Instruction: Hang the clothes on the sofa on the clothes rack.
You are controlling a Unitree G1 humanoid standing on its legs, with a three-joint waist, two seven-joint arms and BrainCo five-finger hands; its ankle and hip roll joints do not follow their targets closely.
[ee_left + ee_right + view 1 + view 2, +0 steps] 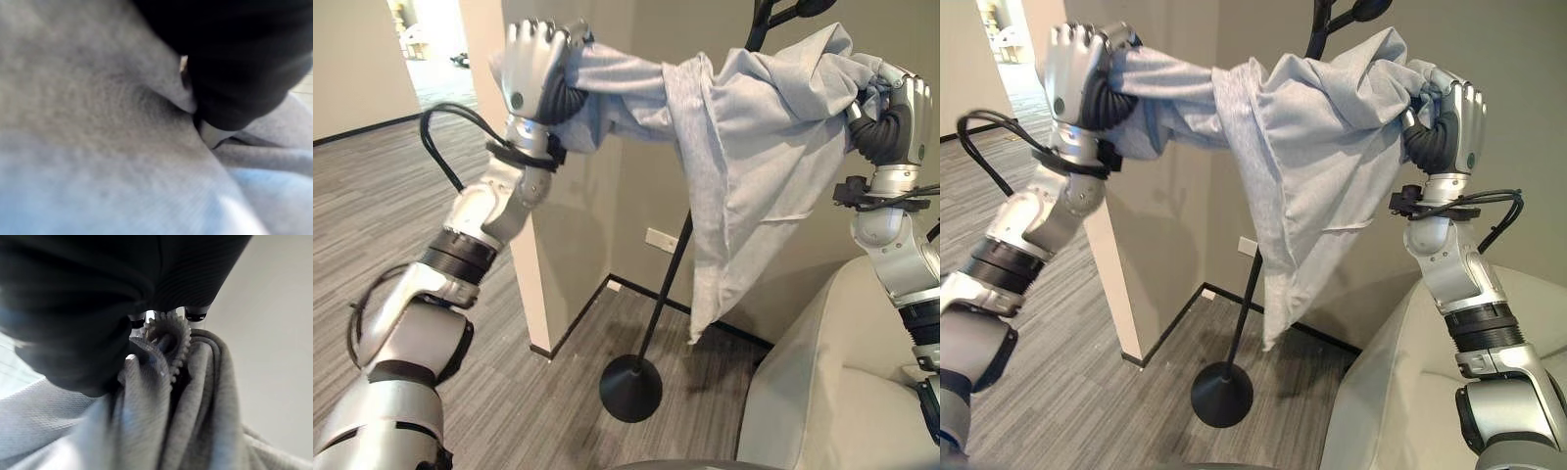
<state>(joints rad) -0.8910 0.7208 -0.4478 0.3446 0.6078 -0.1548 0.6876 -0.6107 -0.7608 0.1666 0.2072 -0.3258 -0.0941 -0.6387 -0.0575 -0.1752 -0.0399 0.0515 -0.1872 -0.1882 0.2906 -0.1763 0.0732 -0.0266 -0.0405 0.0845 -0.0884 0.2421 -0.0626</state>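
Your two raised hands hold a light grey knit garment point(744, 147) stretched in front of a black metal clothes rack point(651, 323).

Largest first: the beige upholstered sofa point(832, 382) fills the head views at 4 to 5 o'clock, over the grey wood-patterned floor point(372, 196). The garment spans from 10 o'clock to 2 o'clock, its loose middle hanging to a point toward 6 o'clock, covering the upper part of the rack's slanted pole. The rack's round base stands on the floor at 6 o'clock, beside the sofa; its curved hooks show at 12 o'clock above the cloth. Your left hand point(530, 61) at 10 o'clock has its fingers curled into one end of the garment; your right hand point(1449, 122) at 2 o'clock clutches the bunched other end, zip teeth showing in its wrist view.
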